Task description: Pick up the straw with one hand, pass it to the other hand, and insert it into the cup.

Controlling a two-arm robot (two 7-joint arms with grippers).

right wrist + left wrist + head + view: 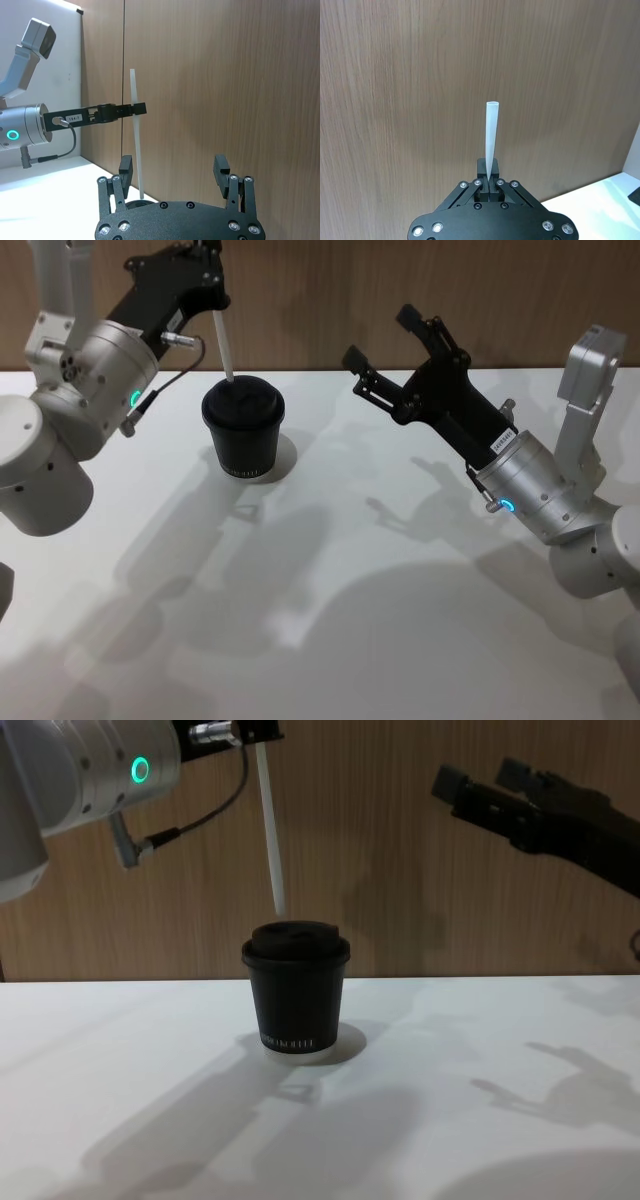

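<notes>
The black lidded cup [243,435] [295,995] stands upright on the white table. My left gripper [215,305] [490,181] [255,732] is shut on the upper part of the white straw [224,345] [491,135] [270,830] and holds it nearly upright over the cup. The straw's lower tip hangs just above the lid, slightly left of its centre. In the right wrist view the straw [135,145] is pinched by the left gripper [135,109]. My right gripper [380,337] [173,165] [480,775] is open and holds nothing, raised in the air to the right of the cup.
The white table [350,620] stretches bare in front of and beside the cup. A wood-panelled wall [400,280] rises behind the table's far edge. A thin black cable [165,390] loops off the left wrist near the cup.
</notes>
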